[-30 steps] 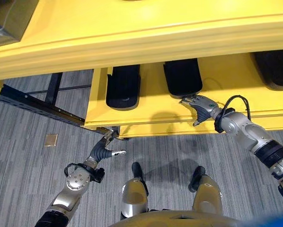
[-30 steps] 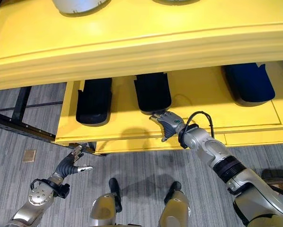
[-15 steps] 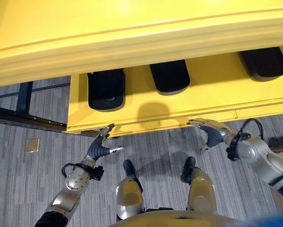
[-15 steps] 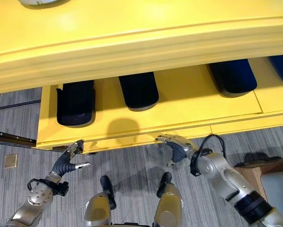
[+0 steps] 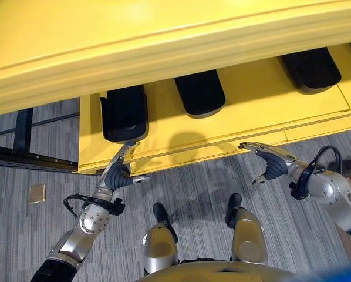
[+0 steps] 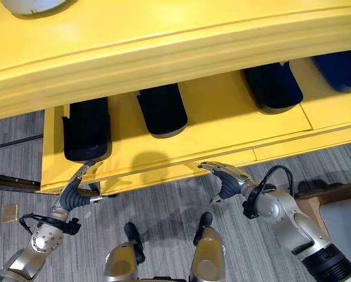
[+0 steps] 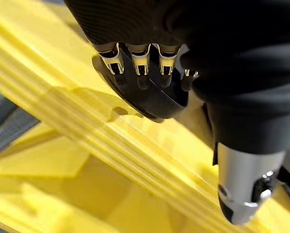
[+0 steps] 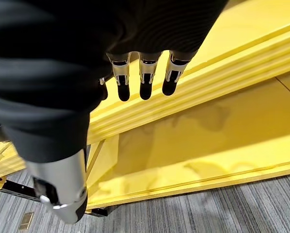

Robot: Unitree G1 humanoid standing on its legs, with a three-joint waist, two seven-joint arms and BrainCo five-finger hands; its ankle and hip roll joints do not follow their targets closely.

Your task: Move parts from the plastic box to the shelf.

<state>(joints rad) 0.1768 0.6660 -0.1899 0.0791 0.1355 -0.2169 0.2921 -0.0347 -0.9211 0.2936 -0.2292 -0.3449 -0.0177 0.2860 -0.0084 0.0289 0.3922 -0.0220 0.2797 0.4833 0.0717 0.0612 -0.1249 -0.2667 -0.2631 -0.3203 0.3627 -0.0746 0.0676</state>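
Parts [image 5: 199, 94] on shelf [image 5: 252, 111], robot hands empty

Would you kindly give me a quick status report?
Both hands open, empty: left hand by nearest black part, right hand off shelf edge.

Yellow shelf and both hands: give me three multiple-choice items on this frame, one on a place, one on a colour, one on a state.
1. Where is the left hand?
A. At the shelf's front edge below the leftmost black part
B. On the floor
C. On the top board

2. What colour is the shelf?
A. Blue
B. Yellow
C. White

3. What is the right hand holding?
A. A black part
B. A box
C. Nothing

Answers: 1 A, its fingers reach up to the leftmost black part. 2 B, every board is yellow. 3 C, its fingers are straight and bare over the grey floor.
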